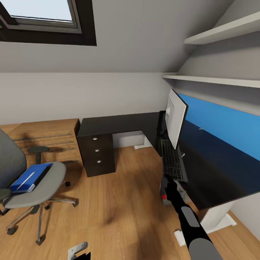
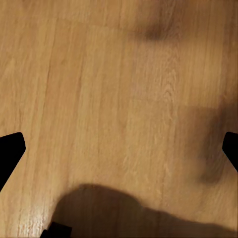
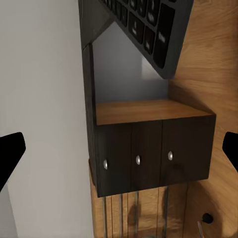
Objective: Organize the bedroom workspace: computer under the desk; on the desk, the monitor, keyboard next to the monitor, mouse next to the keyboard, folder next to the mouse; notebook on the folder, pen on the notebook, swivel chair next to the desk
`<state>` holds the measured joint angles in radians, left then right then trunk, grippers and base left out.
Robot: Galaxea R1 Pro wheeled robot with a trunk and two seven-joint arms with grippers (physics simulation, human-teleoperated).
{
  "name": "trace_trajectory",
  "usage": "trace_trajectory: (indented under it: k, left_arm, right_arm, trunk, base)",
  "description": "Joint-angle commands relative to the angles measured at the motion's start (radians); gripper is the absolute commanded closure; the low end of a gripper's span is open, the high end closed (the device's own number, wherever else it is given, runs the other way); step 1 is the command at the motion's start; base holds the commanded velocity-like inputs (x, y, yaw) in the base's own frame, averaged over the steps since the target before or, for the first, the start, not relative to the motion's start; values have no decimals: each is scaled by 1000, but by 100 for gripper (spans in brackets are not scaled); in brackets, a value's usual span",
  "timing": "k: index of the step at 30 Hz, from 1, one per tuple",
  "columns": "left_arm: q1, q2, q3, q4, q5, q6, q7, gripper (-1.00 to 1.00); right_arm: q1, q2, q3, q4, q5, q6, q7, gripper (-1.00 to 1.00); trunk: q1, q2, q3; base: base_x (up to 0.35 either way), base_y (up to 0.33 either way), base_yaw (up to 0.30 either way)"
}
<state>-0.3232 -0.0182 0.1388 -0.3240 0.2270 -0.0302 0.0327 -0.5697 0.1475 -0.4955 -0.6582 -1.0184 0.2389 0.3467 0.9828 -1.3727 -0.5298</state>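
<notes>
So the keyboard (image 1: 172, 160) is the thing closest to my right pincer (image 1: 169, 185). It's sitting at the front edge of the glossy black desk (image 1: 119, 124), right in front of the monitor (image 1: 176, 117), and its near end looks like it hangs a bit past the desk edge. From my right wrist cam the keyboard (image 3: 148, 25) cuts across the corner of the shot, with the black drawers (image 3: 153, 156) and their three silver knobs further off. My right arm is stretched out toward the keyboard's near end, and the fingertips sit at opposite edges of the wrist shot, so the pincer is spread wide with nothing in it.

The monitor stands upright on the desk, edge-on to me, pale grey back showing. Just below the keyboard, tucked by the white desk leg (image 1: 216, 218), there's the light grey computer (image 1: 165, 195) with its red light, mostly hidden behind my arm.

Well apart on the other side of the room, the swivel chair (image 1: 34, 187) stands on the wood floor (image 1: 119, 209), with the blue folder (image 1: 30, 177) lying flat on the seat.

My left pincer (image 2: 119, 148) hangs over bare floor, fingers (image 2: 10, 148) wide apart, holding nothing.
</notes>
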Motion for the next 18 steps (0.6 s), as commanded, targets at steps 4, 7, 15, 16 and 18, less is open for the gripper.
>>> trace_trajectory:
  k: [4, 7, 15, 16, 18]
  left_arm:
    - [-1, 0, -1, 0, 9, -2, 1, -100]
    - [-1, 0, -1, 0, 9, -2, 1, -100]
    - [-1, -1, -1, 0, 11, -2, 1, -100]
    - [-1, -1, -1, 0, 11, -2, 1, -100]
    - [-1, -2, -1, 0, 11, -2, 1, -100]
  right_arm:
    - [-1, 0, -6, -1, -8, -15, 3, -100]
    - [-1, -1, -6, -1, -8, -44, 3, -100]
    - [-1, -4, -6, -1, -9, -84, 3, -100]
    - [-1, -4, -6, -1, -9, -85, 4, -100]
    - [-1, -5, -6, -1, -9, -87, 4, -100]
  trunk:
    - [0, -1, -1]
    - [0, -1, -1]
    - [0, -1, -1]
    - [0, -1, -1]
    - [0, -1, -1]
  base:
    - [57, 0, 0]
    - [22, 0, 0]
    - [7, 0, 0]
    - [2, 0, 0]
    - [1, 0, 0]
